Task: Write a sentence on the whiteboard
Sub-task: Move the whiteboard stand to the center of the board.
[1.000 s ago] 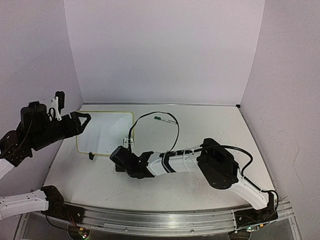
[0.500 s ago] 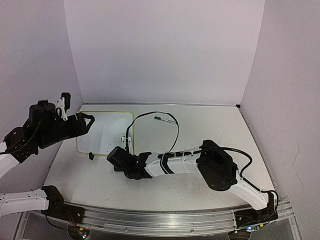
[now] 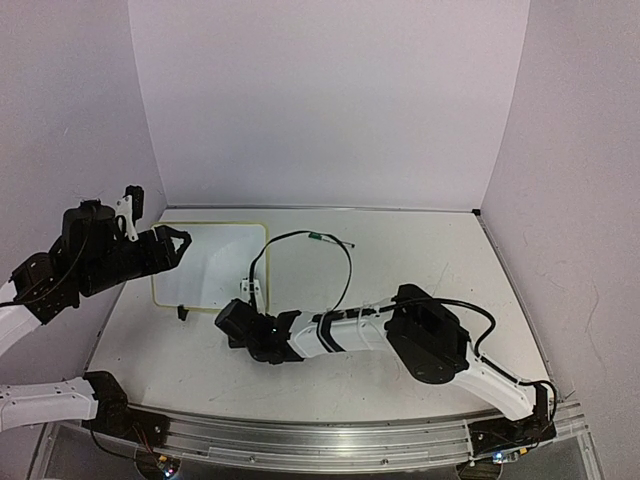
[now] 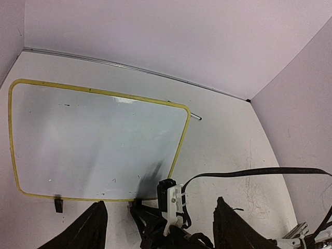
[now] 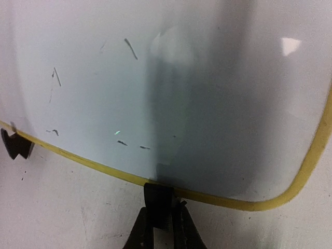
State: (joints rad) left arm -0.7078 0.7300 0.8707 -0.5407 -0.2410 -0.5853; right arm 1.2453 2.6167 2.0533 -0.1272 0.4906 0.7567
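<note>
— Where is the board?
— The board (image 3: 215, 262) lies flat in the far left corner of the table (image 3: 430, 260), close to both the left wall (image 3: 70, 120) and the back wall (image 3: 330, 100). Its long side runs along the back wall.
— What is its face like?
— White and glossy inside a thin yellow frame. It has a few short dark strokes and specks near the front edge, plus one faint smudge. No readable writing shows.
— And the clips?
— There are two black ones on the front edge. The left clip (image 5: 14, 144) stands free. The right clip (image 5: 157, 194) sits between the fingertips of the right gripper (image 5: 158, 218), whose jaws are clamped on it.
— The other gripper?
— The left gripper (image 3: 178, 240) hangs in the air over the board's left edge, jaws wide apart.
— What about the table?
— It is matt white with grey scuffs and fine scratches, most of them towards the right. A black cable (image 3: 345, 262) loops from the right arm across the middle of it. There is a small green piece at the loop's far end, too small to make out.
— The room?
— The three walls are plain pale lilac. A thin metal strip (image 4: 129, 68) runs where the back wall meets the table, and an aluminium rail (image 3: 340, 440) carries the arm bases at the near edge.
</note>
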